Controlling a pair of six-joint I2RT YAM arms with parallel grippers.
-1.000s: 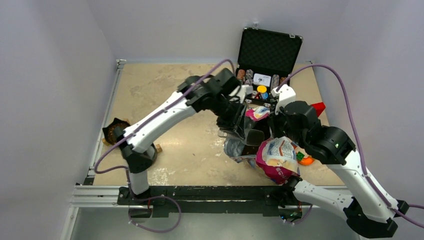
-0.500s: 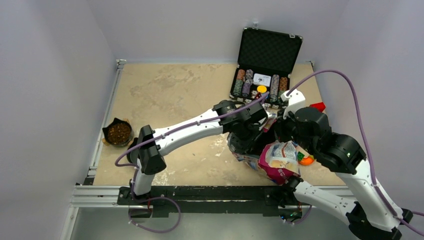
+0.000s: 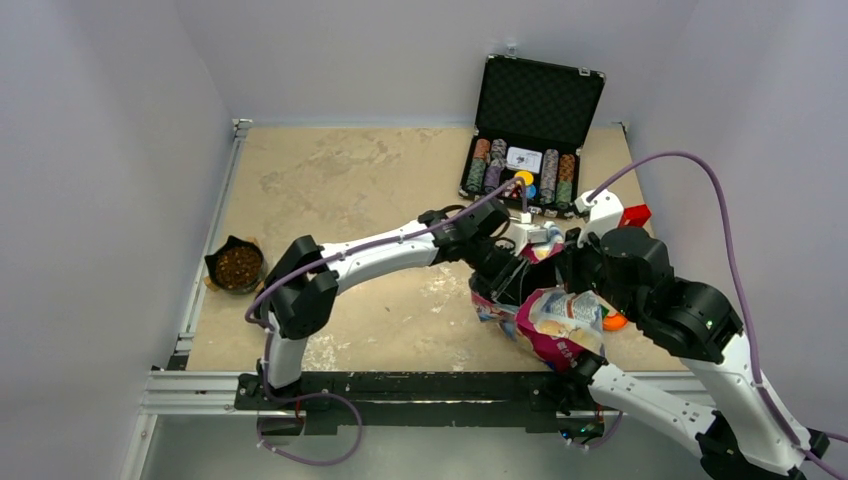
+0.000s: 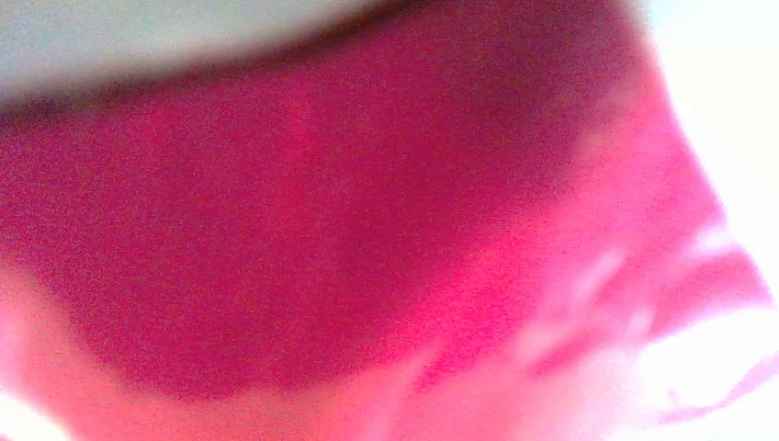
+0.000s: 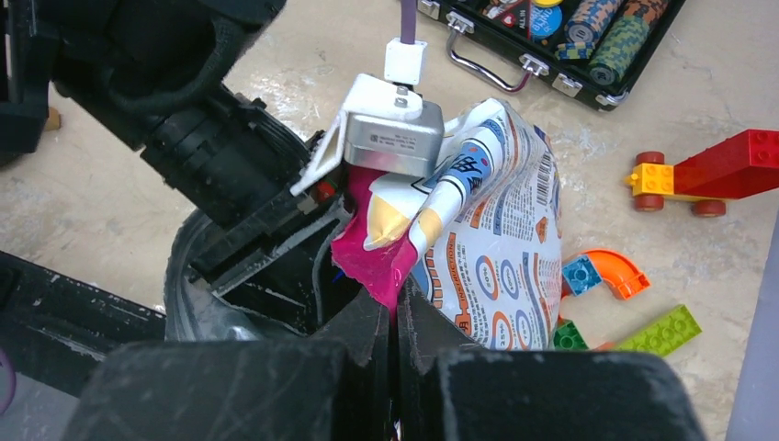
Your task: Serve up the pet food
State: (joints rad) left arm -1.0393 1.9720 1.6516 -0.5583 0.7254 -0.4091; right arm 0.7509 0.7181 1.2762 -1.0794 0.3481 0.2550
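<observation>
Pinching the top edge of the pink bag [image 5: 501, 248], my right hand [image 5: 395, 308] is clenched on it. My left hand [image 3: 508, 283] is buried inside, gripping something, but I cannot tell what. Kibble [image 3: 238, 267] already fills the bowl [image 3: 213, 264] at the counter's [image 3: 350, 180] far-left edge; whether more is needed, I can't judge.

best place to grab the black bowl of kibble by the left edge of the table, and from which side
Likely the black bowl's rim, pinched from above on the side toward the middle of the table. It stands upright and open-topped with a thin wall, and its other side sits close to the table's left edge.
</observation>
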